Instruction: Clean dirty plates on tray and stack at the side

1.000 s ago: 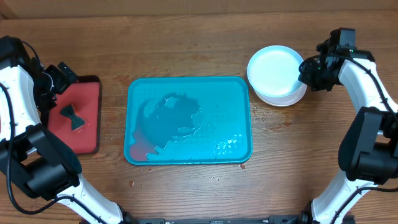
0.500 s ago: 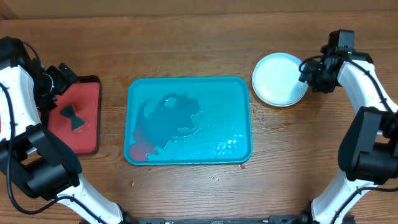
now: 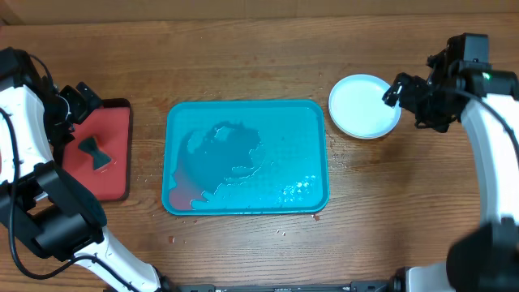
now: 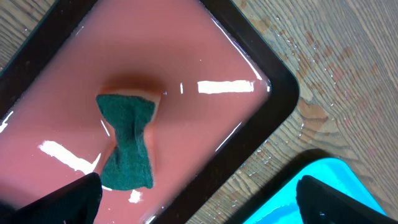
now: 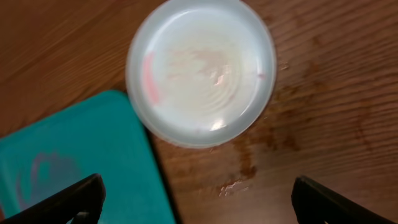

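Observation:
The turquoise tray [image 3: 243, 158] lies mid-table, wet, with faint red traces and no plate on it; its corner shows in the right wrist view [image 5: 68, 162]. Right of the tray rests a white plate [image 3: 365, 105], with the rim of another plate showing under it. A faint pink smear marks its inside [image 5: 202, 68]. My right gripper [image 3: 405, 108] hovers open at the plate's right edge, holding nothing [image 5: 199, 202]. My left gripper [image 3: 81, 104] stands open above the red tray, also holding nothing [image 4: 199, 202].
A dark-rimmed red tray [image 3: 113, 130] at the left holds a green sponge [image 3: 96, 152], which also shows in the left wrist view [image 4: 127, 140]. Water drops and stains mark the wood around the turquoise tray and below the plates [image 5: 242, 177].
My right gripper opened and let go of the white plate, which settled flat onto the one beneath. The gripper then rose and drew back to the right. The left arm stayed still.

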Available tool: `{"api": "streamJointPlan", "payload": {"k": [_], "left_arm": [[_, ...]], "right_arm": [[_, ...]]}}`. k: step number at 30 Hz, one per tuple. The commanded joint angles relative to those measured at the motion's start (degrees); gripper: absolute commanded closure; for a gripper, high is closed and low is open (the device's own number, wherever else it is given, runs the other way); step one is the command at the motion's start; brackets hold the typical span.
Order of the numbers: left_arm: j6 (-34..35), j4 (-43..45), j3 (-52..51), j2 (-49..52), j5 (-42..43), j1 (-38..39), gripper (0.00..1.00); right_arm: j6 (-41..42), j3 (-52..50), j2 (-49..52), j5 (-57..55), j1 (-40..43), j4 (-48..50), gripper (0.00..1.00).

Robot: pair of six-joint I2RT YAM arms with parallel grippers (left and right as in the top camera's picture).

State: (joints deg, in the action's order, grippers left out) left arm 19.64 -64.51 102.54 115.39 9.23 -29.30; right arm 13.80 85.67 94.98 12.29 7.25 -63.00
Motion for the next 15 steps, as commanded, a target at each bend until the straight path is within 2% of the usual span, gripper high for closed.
{"api": "streamJointPlan", "payload": {"k": [1,8,15], "left_arm": [[-0.3,0.0,1.1,0.0,0.5,-0.3,0.0],[-0.4,0.0,1.1,0.0,0.5,-0.3,0.0],[-0.4,0.0,1.1,0.0,0.5,-0.3,0.0]], "right_arm": [[-0.3,0.2,-7.8,1.0,-5.3,-3.9,0.0],[-0.2,0.2,-12.9,0.9,-11.5,-15.1,0.0],[-0.3,0.2,-12.8,-0.7,-12.0,-17.9,0.0]]}}
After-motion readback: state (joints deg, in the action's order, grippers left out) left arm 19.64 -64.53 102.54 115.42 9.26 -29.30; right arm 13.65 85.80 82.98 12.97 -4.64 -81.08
